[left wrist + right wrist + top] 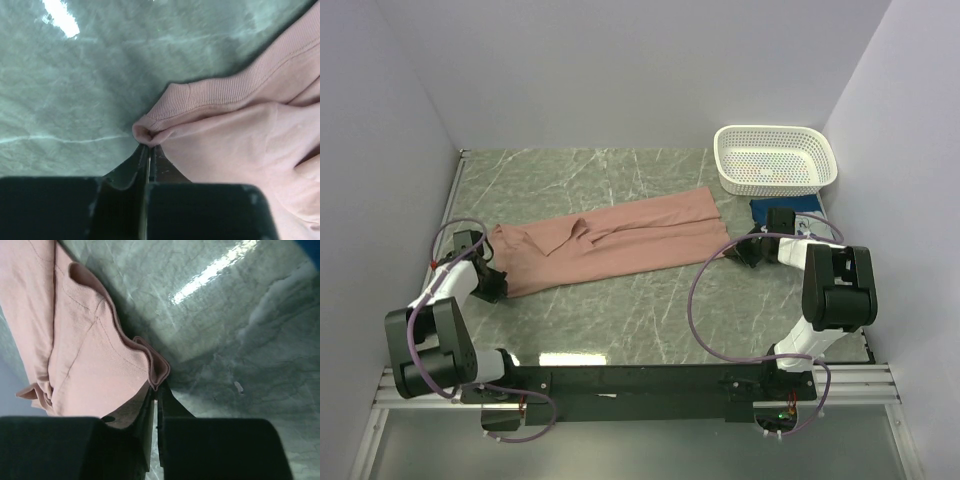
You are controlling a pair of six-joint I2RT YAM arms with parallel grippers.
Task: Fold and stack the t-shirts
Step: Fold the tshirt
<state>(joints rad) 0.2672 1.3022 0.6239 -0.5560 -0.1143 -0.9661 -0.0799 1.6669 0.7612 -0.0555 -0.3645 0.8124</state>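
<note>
Table [620,330]: a flat slab with a grey-green marble pattern, pale veins and a glossy sheen. It fills the floor of the cell between plain pale walls [620,70].

Dusty-pink t-shirt [620,240]: soft knit cloth, folded lengthwise into a long band that lies across the middle of the table. It runs from the near left up to the far right. Shallow creases and one raised ridge run along it, and no print is showing.

White perforated basket [724,160]: rectangular plastic with rounded corners and mesh-like walls. It stands in the far right corner, apart from the pink cloth.

Blue t-shirt [760,206]: a small flat patch of blue cloth on the table just near the basket, partly hidden by the right arm's wrist.

Left gripper [149,148]: low over the table at the band's near left end. Its black fingers are clenched on a small rolled fold of the pink shirt, right beside a ribbed knit edge.

Right gripper [156,390]: at the band's right end, with fingers pressed nearly together and pinching a curled double edge of the pink shirt. A stitched seam runs across the cloth beside the pinch.

Cables [705,300]: thin purple loops arching from each arm.
</note>
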